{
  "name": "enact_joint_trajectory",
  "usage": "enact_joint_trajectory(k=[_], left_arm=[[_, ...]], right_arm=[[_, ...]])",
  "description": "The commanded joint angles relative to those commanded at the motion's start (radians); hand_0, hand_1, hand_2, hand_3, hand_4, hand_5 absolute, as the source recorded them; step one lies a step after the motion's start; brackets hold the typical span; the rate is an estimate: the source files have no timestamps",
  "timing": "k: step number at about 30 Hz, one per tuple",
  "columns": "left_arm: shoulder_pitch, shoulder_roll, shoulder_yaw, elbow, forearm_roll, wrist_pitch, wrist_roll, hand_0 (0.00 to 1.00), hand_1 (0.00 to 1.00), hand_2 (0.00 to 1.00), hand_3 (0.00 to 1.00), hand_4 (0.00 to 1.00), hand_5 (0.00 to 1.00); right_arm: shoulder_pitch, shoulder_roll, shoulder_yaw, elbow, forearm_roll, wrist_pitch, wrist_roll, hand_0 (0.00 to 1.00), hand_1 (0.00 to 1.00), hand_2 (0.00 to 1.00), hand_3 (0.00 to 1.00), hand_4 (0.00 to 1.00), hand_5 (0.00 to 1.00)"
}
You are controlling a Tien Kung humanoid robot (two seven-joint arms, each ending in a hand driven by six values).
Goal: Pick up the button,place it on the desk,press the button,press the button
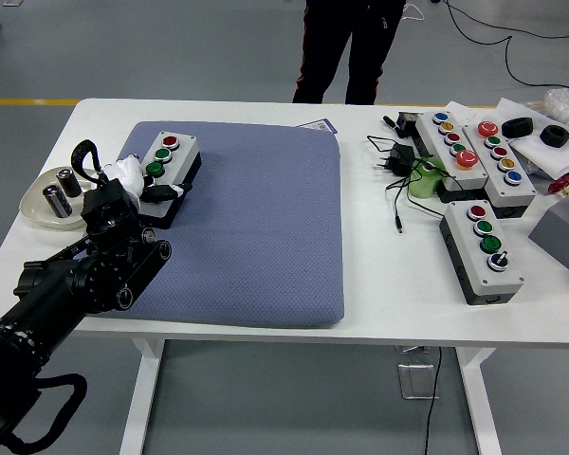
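3 coloured buttons, red, green and another green, run in a row along the top of the grey button box (167,158), which lies on the far left corner of the blue mat (256,227), its black base resting on the fabric. The left hand (144,180) is at the box's near end, its white-covered fingers (125,171) curled against the box's left side and a dark fingertip lying over the near corner, just beside the nearest button; whether it truly clamps the box or only touches it cannot be told from this angle. The black left arm (71,284) reaches in from the lower left corner, crossing the mat's left edge.

Just left of the hand, a clear shallow dish (40,209) holds 2 small cylinders. The mat covers the middle of the white bench (389,284).

Well apart, on the right side of the bench, stand 3 more button boxes: 1 nearer box (484,249) with red, green and black controls, and 2 longer ones side by side behind it (474,152). A black plug and cable (398,171) lie beside a green object (425,177). A grey block (561,230) sits at the right edge.

A person's legs in dark trousers (346,47) stand beyond the far side of the bench.
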Motion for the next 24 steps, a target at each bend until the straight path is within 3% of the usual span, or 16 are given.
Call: enact_joint_trajectory(k=[6, 8, 9, 14, 15, 20, 21, 24], left_arm=[[-0.012, 0.0, 0.001, 0.009, 0.048, -0.018, 0.0, 0.859, 0.997, 0.998, 0.998, 0.998, 0.61], [-0.016, 0.0, 0.005, 0.019, 0.06, -0.048, 0.0, 0.859, 0.997, 0.998, 0.998, 0.998, 0.61], [-0.016, 0.0, 0.007, 0.022, 0.065, -0.06, 0.0, 0.752, 0.849, 0.898, 0.983, 0.952, 0.344], [-0.014, 0.0, 0.029, 0.037, 0.07, -0.076, 0.0, 0.752, 0.849, 0.898, 0.983, 0.952, 0.344], [-0.013, 0.0, 0.033, 0.04, 0.071, -0.074, 0.0, 0.501, 0.608, 0.646, 0.886, 0.77, 0.027], [-0.012, 0.0, 0.041, 0.044, 0.1, -0.062, 0.0, 0.501, 0.608, 0.646, 0.886, 0.77, 0.027], [-0.012, 0.0, 0.041, 0.043, 0.108, -0.061, 0.0, 0.447, 0.41, 0.439, 0.706, 0.631, 0.002], [-0.013, 0.002, 0.04, 0.046, 0.128, -0.063, 0.0, 0.447, 0.41, 0.439, 0.706, 0.631, 0.002]], right_arm=[[0.0, -0.001, -0.003, 0.0, 0.0, 0.001, 0.0, 0.748, 0.702, 0.713, 0.583, 0.182, 0.135], [0.0, -0.001, -0.005, 0.0, 0.0, 0.001, 0.0, 0.748, 0.702, 0.713, 0.583, 0.182, 0.135], [0.0, -0.001, -0.005, 0.0, 0.0, 0.001, 0.001, 0.748, 0.702, 0.713, 0.583, 0.182, 0.135], [0.001, -0.002, -0.004, 0.0, 0.0, 0.001, 0.0, 0.748, 0.702, 0.713, 0.583, 0.182, 0.135], [0.001, -0.002, -0.004, 0.0, -0.001, 0.001, 0.0, 0.748, 0.702, 0.713, 0.583, 0.182, 0.135], [0.001, -0.002, -0.003, 0.0, -0.003, 0.001, 0.0, 0.748, 0.702, 0.713, 0.583, 0.182, 0.135], [0.001, -0.002, -0.002, 0.0, -0.004, 0.001, 0.0, 0.748, 0.702, 0.713, 0.583, 0.182, 0.135], [0.001, -0.002, -0.003, 0.0, -0.002, 0.001, 0.0, 0.748, 0.702, 0.713, 0.583, 0.182, 0.135]])
